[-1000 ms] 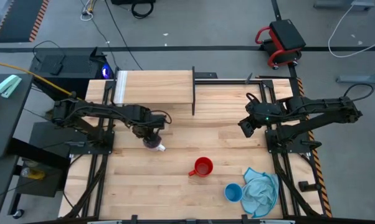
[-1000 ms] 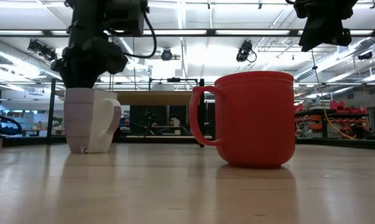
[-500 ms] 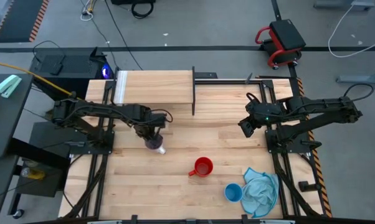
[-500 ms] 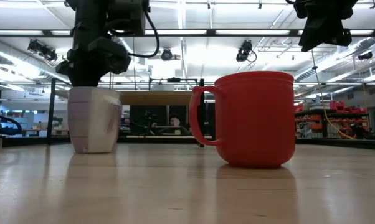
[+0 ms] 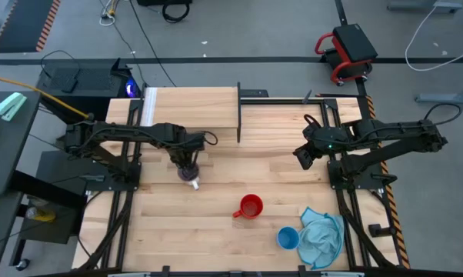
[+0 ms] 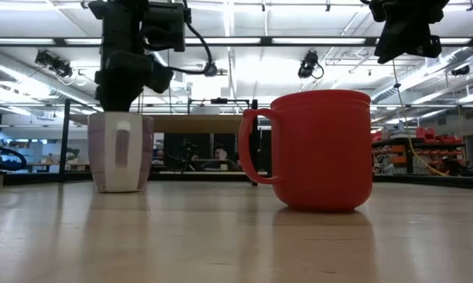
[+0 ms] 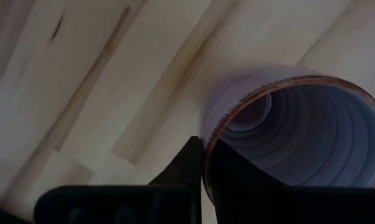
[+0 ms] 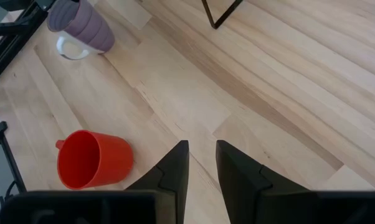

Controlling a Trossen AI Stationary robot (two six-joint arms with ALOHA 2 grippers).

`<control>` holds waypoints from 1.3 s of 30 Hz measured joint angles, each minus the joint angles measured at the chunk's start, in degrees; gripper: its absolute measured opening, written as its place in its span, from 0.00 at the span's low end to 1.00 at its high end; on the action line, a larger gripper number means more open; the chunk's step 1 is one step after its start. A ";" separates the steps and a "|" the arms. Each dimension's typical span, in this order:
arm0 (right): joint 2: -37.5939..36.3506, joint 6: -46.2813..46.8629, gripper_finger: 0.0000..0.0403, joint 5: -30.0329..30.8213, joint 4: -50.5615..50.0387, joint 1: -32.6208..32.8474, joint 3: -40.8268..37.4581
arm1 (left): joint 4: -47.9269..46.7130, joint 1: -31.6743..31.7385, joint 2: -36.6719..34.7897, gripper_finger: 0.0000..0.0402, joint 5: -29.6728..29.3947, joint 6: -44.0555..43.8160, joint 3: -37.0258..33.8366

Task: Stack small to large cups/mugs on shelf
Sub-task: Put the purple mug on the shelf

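The pale purple cup [image 5: 188,175] stands upright on the tabletop, just in front of the shelf [image 5: 191,108]. My left gripper [image 5: 187,160] is above the cup, points down and is shut on its rim; in the low view the cup [image 6: 120,153] has its handle facing the table's near edge. The red cup [image 5: 251,206] stands upright near the table's middle. The light blue cup [image 5: 288,238] sits near the front right. My right gripper [image 5: 302,156] hovers open, high above the right side. My left gripper pinches the purple cup's wall at the rim [image 7: 206,155]: one finger [image 7: 189,165] is outside and the other inside the cup. The fingers come from above, pointing down. The cup stands upright with its base on the table.
A light blue cloth [image 5: 321,237] lies crumpled beside the blue cup at the front right. The shelf's black legs [image 8: 218,15] stand on the far part of the table. Bare wood lies between the purple cup and the red cup [image 8: 91,158].
My left gripper has shut on the purple cup's rim and rolled about its downward axis. The cup has turned with it on the table: its handle, which pointed toward the table's right, now faces the near edge. The cup has shifted slightly.
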 joint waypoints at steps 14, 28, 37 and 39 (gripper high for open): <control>0.00 -1.51 0.22 1.18 0.20 -0.03 0.00 | 0.13 -0.07 -0.02 0.05 -0.51 6.86 0.04; 0.00 -1.55 0.22 1.14 0.18 -0.03 0.00 | -1.57 -0.08 0.00 0.26 0.63 3.24 3.52; 0.00 -2.97 0.22 1.01 0.18 -0.03 0.02 | -15.62 -3.17 -0.25 0.29 0.63 -3.58 13.28; 0.00 -3.70 0.22 1.01 0.20 -0.03 0.02 | -19.71 -5.21 -0.96 0.30 0.68 -7.09 13.90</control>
